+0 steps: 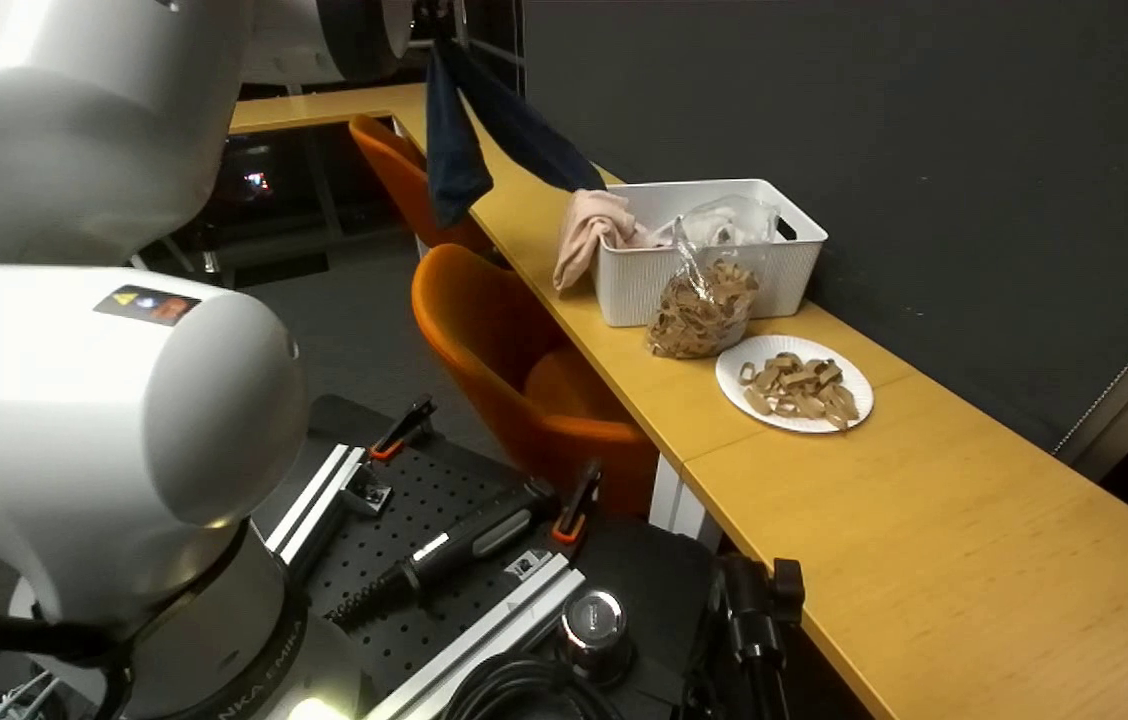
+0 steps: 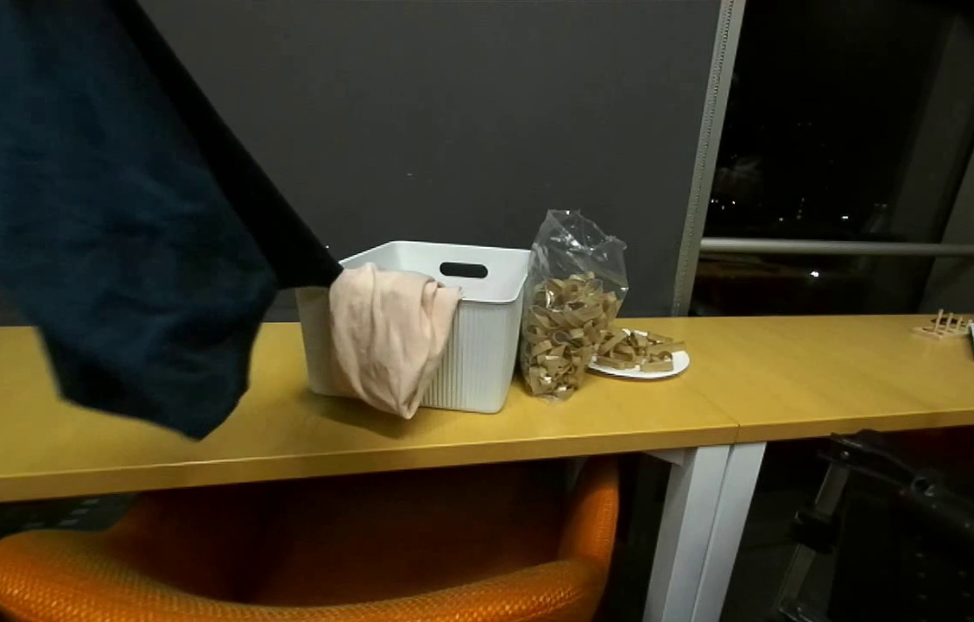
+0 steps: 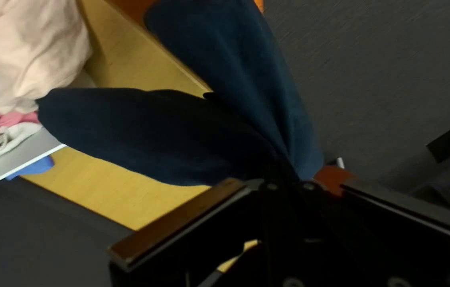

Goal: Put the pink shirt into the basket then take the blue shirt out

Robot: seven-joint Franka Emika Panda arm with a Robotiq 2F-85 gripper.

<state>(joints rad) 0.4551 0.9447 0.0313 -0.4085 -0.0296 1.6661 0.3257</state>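
The dark blue shirt (image 1: 457, 150) hangs from my gripper (image 3: 287, 185), which is shut on it. Its two hanging parts also show in an exterior view (image 2: 107, 225) and the wrist view (image 3: 161, 135). One part stretches to the basket's edge and meets the pink shirt there; whether it is caught cannot be told. The pale pink shirt (image 2: 388, 337) drapes over the rim and outer wall of the white basket (image 2: 474, 367); it also shows in an exterior view (image 1: 586, 235) and the wrist view (image 3: 25, 52). The gripper is high, to one side of the basket (image 1: 629, 290).
A clear bag of brown strips (image 1: 702, 315) stands against the basket. Beside it is a white plate (image 1: 732, 375) with more brown pieces. White and brighter pink cloth (image 3: 13, 118) lies inside the basket. Orange chairs (image 1: 514, 390) stand along the wooden table (image 1: 924, 490); a dark wall rises behind.
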